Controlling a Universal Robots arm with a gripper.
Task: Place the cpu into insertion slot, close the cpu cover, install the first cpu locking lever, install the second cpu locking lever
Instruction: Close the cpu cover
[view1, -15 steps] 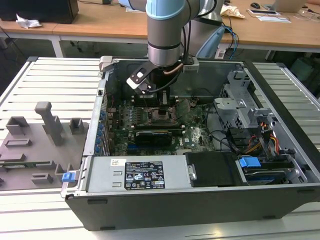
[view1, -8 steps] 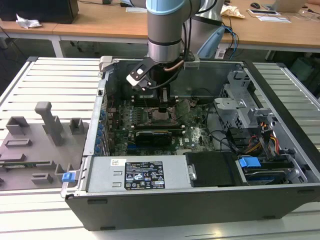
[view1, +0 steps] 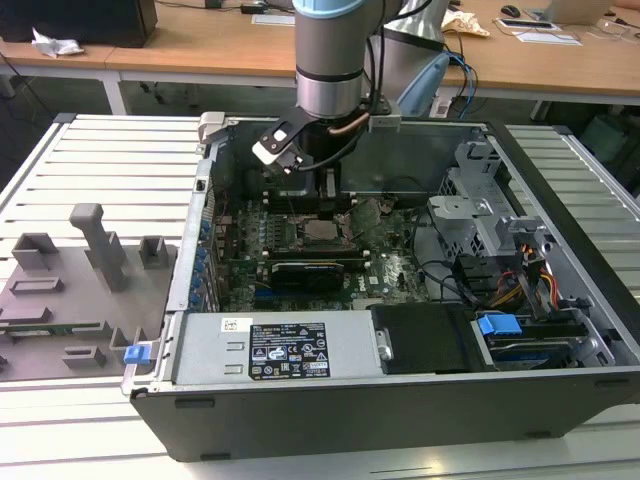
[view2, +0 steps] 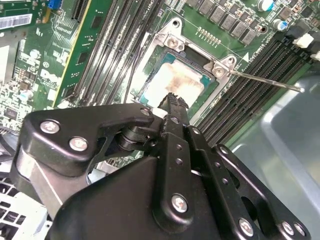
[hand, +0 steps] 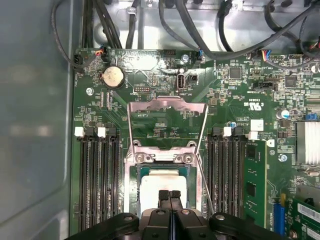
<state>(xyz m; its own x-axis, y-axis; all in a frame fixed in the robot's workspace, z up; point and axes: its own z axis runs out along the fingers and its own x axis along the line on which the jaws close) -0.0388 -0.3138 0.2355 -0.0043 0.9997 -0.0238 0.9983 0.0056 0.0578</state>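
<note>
Case (view1: 400, 405) lid off, arm reaching in over board (hand: 90, 115). Gripper (hand: 170, 196): jaws closed together, nothing between them, tips just above cpu (hand: 161, 181). Cover (hand: 167, 102) open, hinged back off slot (hand: 145, 158). Cpu sits in slot.

an open dark computer case (view1: 400, 410) lies on a slatted metal table (view1: 110, 150). along its near wall sits a grey labelled power supply (view1: 270, 350), a blue latch (view1: 497, 325) farther along. a long black card (view1: 305, 272) stands on the green board (view1: 395, 265). a grey fixture plate (view1: 60, 300) rests at the exterior view's left. in the first wrist view a coin battery (hand: 112, 77) lies near black memory slots (hand: 97, 175).
</note>
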